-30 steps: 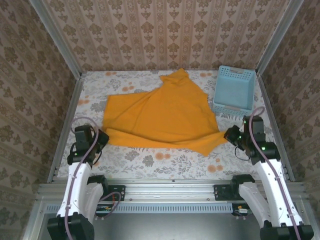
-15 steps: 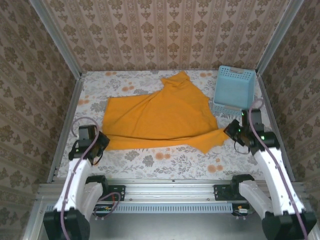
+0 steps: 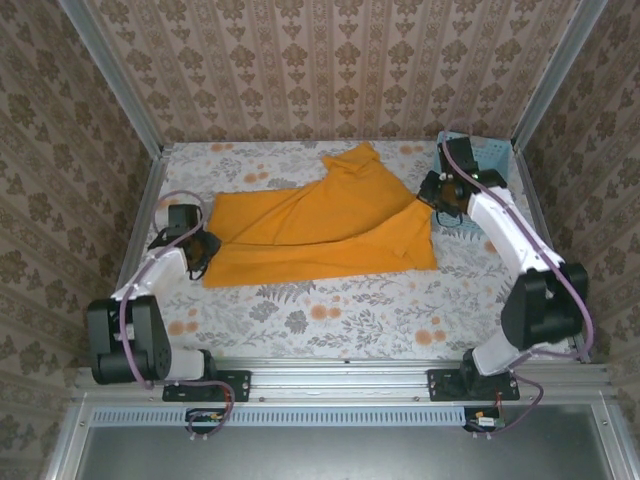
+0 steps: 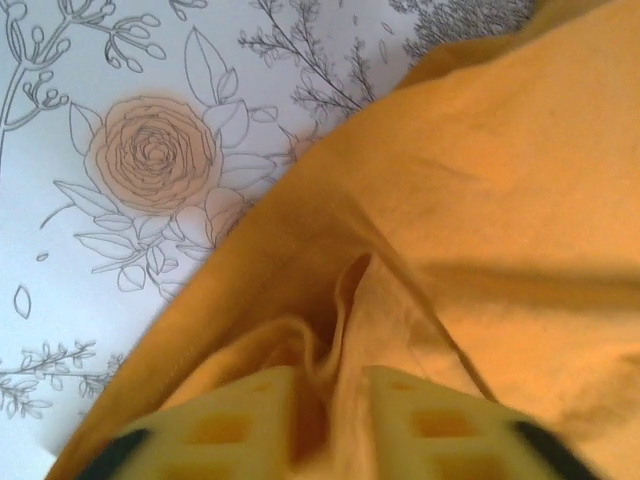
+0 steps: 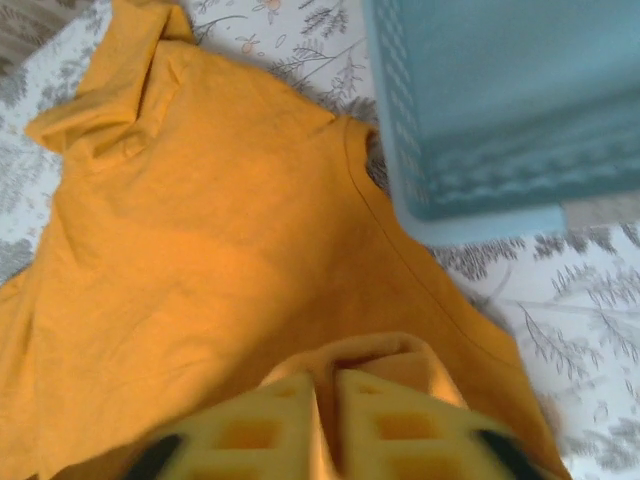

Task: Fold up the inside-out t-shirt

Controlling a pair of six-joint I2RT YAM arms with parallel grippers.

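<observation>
At the left of the desk (image 3: 330, 320), the left claw (image 3: 197, 250) sat low at the left edge of the inside-out t-shirt (image 3: 320, 228). In the left wrist view its two pale fingers (image 4: 235, 425) stood a little apart, with a raised ridge of orange cloth between them (whether they pinched that ridge or merely flanked it, I could not tell). Just beyond the cloth's edge there, a printed rose (image 4: 155, 150) showed on the desk cover.

The t-shirt lay flat across the middle of the desk as a wide, wrinkled band, one layer lapped over another, with a bunched point reaching toward the back wall.

At the shirt's right far edge was the right claw (image 3: 438, 195), its arm stretched well forward. In the right wrist view its fingers (image 5: 255, 430) were close together, a narrow slit between them, and a small fold of orange cloth lay at their tips; whether that fold was clamped I could not tell.

Just to the right, the light blue basket (image 5: 480, 100) stood beside the shirt, near the back right corner.
</observation>
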